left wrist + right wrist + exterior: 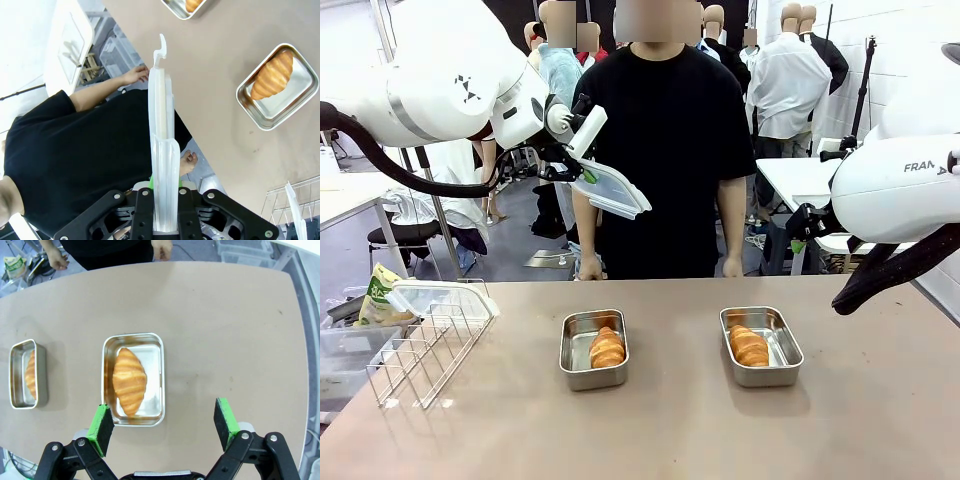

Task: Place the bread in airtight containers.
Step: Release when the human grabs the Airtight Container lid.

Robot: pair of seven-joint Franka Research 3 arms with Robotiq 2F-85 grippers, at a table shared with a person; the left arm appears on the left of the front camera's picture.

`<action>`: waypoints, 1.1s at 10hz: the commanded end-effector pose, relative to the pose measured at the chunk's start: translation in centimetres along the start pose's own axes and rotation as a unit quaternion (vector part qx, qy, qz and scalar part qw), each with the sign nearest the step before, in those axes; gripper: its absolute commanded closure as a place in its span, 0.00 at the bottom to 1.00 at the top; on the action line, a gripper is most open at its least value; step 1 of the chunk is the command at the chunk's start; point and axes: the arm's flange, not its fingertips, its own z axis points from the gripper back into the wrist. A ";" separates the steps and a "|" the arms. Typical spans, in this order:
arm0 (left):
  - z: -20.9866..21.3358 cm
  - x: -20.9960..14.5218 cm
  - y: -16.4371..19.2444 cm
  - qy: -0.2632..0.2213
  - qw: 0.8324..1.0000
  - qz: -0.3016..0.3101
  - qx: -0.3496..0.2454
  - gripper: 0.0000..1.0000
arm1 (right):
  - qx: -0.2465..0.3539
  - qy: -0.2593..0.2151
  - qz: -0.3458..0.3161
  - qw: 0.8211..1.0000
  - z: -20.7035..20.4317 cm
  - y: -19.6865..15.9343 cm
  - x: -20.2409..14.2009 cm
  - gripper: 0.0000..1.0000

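Left hand (165, 184) pinches the clear lid (617, 194); level it, then lower squarely onto the steel pan (588, 380) at six o'clock.

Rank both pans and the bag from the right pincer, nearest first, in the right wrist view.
1. Right pan, just beyond the right pincer.
2. Left pan, at picture left.
3. Bag, top-left corner, off the table.

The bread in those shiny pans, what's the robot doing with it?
One roll lies in the left pan, another roll in the right pan, both uncovered. The left arm's fingers are shut on a clear lid, held high. The right arm's fingers hang open near the right pan. The person stands opposite.
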 end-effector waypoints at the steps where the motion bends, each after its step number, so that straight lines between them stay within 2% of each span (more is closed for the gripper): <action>1: 0.3 -0.2 0.0 -0.002 1.000 0.001 0.002 1.00 | 0.000 -0.001 -0.001 1.000 -0.1 0.0 0.0 0.00; 11: 0.3 -0.2 0.0 -0.002 1.000 0.001 0.002 1.00 | 0.000 -0.001 -0.001 1.000 -0.1 0.0 0.0 0.00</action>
